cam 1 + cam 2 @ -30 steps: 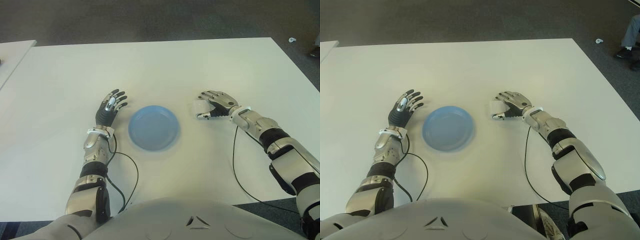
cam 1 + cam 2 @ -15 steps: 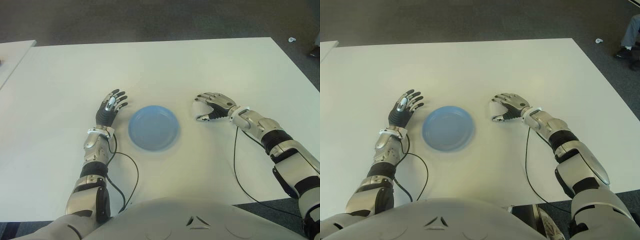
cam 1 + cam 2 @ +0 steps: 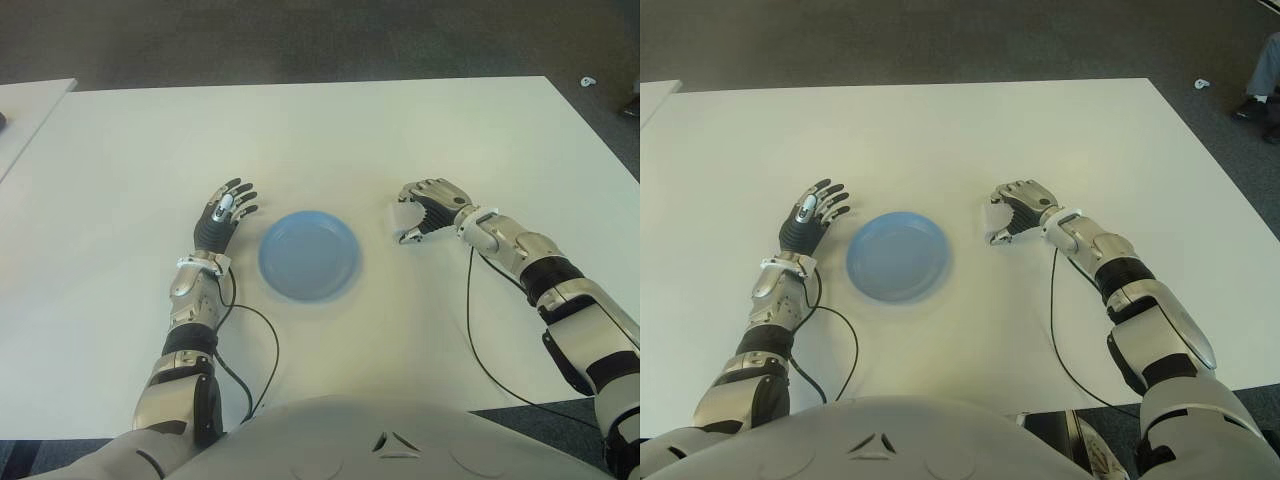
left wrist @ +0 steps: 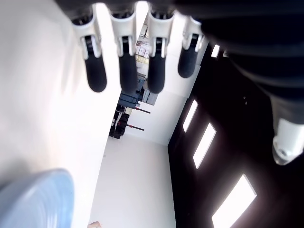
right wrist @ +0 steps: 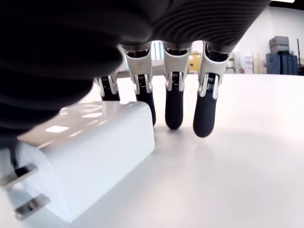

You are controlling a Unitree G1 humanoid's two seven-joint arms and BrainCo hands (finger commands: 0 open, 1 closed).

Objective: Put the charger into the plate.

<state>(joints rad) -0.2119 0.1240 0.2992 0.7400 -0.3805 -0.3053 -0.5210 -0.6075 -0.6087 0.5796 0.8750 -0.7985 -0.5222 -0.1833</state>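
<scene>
Four fingers now closing over charger, lift not yet begun

Fingers [image 5: 173,107] reaching down past the far side of the charger [image 5: 90,156], thumb side pressing the near face, prongs sticking out at the open end. Reads as a grip still closing on the charger, though probably a light one: only the nearest finger clearly against the white body, the other three hanging toward the table [image 3: 330,140] beyond it.

Versus half a second ago: then hidden under the palm, now showing again at the fingertip side of the right hand [image 3: 432,203], slightly tilted. Versus a second ago: then flatter and more open over it, now tighter and rolled a little toward the plate. Looks like the closing phase of the grasp still under way.

Cannot tell whether fully clear of the tabletop; at most barely raised, still just right of the plate [image 3: 309,256] and apart from it. Nothing in the plate yet.

Means pick nearly secured, transport not started. Next likely: lift, short move left over the blue rim, release. Risk judged: smooth boxy body slipping or rotating out of a partial pinch.

Left hand [image 3: 222,215] idle, fingers spread and holding nothing, just left of the plate, unchanged across the frames.
</scene>
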